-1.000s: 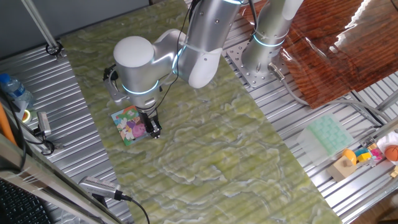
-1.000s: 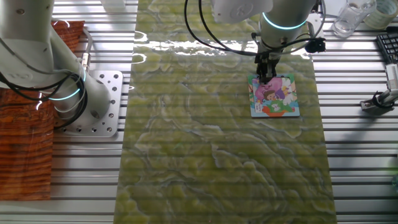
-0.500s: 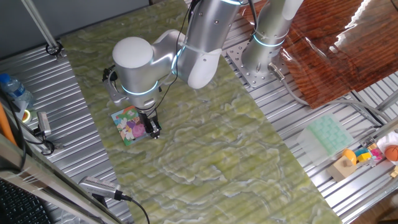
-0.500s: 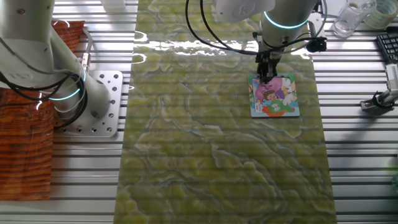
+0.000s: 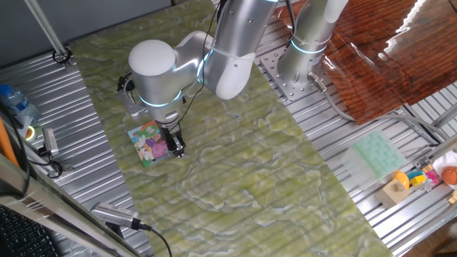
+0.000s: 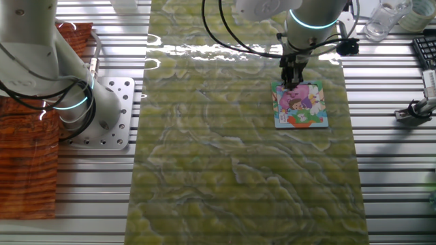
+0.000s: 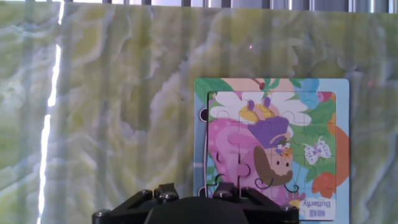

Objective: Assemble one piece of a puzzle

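Hand view: small square cartoon jigsaw puzzle (image 7: 272, 146) with blue edge lies flat on the green marbled surface (image 7: 112, 93); one notch at its left border looks unfilled.
Gripper: black two-finger gripper (image 6: 291, 83) stands over the puzzle's edge nearest the silver arm (image 5: 228, 50); its opening cannot be told.
Piece: tiny pink-and-white piece not discernible.
Other fixed view: puzzle (image 6: 300, 103) near the mat's right side.
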Action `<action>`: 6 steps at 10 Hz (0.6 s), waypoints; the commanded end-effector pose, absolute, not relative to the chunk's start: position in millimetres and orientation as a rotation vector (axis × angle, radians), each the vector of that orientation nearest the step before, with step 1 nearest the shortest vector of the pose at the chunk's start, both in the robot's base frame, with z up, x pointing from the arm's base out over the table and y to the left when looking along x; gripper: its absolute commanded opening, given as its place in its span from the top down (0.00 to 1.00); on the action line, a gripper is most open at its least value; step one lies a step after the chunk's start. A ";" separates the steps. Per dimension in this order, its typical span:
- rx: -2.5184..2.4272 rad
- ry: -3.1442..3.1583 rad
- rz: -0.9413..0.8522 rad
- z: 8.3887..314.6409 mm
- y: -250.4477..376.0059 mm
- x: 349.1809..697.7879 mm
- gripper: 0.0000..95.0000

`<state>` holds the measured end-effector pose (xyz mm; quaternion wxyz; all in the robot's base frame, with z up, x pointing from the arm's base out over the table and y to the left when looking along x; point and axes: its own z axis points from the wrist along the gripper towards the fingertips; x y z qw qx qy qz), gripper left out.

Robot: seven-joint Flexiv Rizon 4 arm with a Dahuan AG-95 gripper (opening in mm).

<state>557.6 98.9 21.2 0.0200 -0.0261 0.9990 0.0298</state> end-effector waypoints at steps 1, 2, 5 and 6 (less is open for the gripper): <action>-0.066 3.097 0.088 26.8 102.7 567.5 0.60; -0.051 3.103 0.084 30.6 105.9 574.1 0.60; -0.059 3.093 0.080 32.4 103.5 584.7 0.60; -0.066 3.093 0.080 32.8 101.9 586.8 0.60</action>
